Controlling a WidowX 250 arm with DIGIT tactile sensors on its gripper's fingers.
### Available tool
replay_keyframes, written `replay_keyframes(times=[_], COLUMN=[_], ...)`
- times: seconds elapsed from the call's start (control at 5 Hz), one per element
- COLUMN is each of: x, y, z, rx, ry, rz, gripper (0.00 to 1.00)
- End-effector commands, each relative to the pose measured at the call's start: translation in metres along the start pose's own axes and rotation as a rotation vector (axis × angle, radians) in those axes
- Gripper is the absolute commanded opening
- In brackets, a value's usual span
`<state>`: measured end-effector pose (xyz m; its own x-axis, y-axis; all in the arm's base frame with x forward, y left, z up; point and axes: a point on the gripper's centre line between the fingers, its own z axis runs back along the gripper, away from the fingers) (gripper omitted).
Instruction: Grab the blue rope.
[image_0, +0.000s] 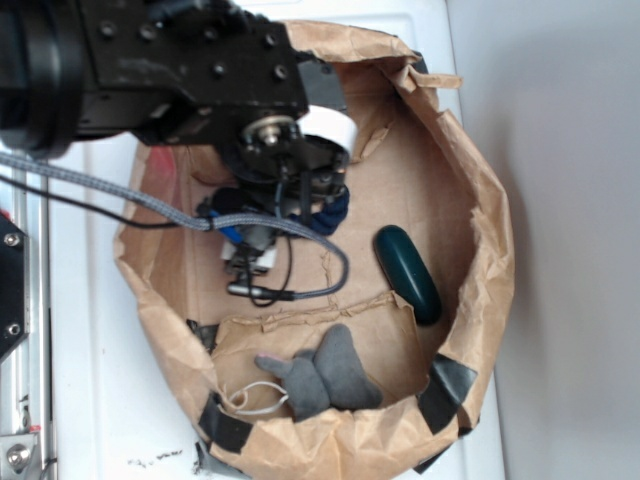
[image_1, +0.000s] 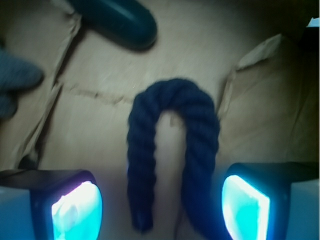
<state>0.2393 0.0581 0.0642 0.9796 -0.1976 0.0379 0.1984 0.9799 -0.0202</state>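
The blue rope (image_1: 172, 100) is a thick navy twisted cord bent into an upside-down U on the brown paper floor. In the wrist view both its legs run down between my fingers. My gripper (image_1: 161, 207) stands open just above it, the glowing cyan pads (image_1: 77, 212) wide apart on either side and not touching it. In the exterior view the gripper (image_0: 250, 245) hangs low inside the paper bag and hides most of the rope (image_0: 332, 213); only a dark blue bend shows at its right.
A crumpled brown paper bag wall (image_0: 490, 250) rings the work area. A smooth dark green oblong object (image_0: 408, 272) lies right of the gripper, also in the wrist view (image_1: 117, 20). A grey plush toy (image_0: 320, 378) sits at the front. Cables (image_0: 150, 205) trail from the arm.
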Motion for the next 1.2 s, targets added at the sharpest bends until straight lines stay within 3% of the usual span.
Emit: replay_keyframes(times=[0.0, 0.4, 0.6, 1.0], x=[0.002, 0.003, 0.007, 0.015], y=[0.015, 0.025, 0.027, 0.026], z=[0.007, -0.005, -0.009, -0.037], rx=[0.056, 0.207, 0.247, 0.302], ry=[-0.090, -0.160, -0.187, -0.140], rz=[-0.035, -0.140, -0.136, -0.153], gripper=[1.00, 1.00, 1.00, 1.00])
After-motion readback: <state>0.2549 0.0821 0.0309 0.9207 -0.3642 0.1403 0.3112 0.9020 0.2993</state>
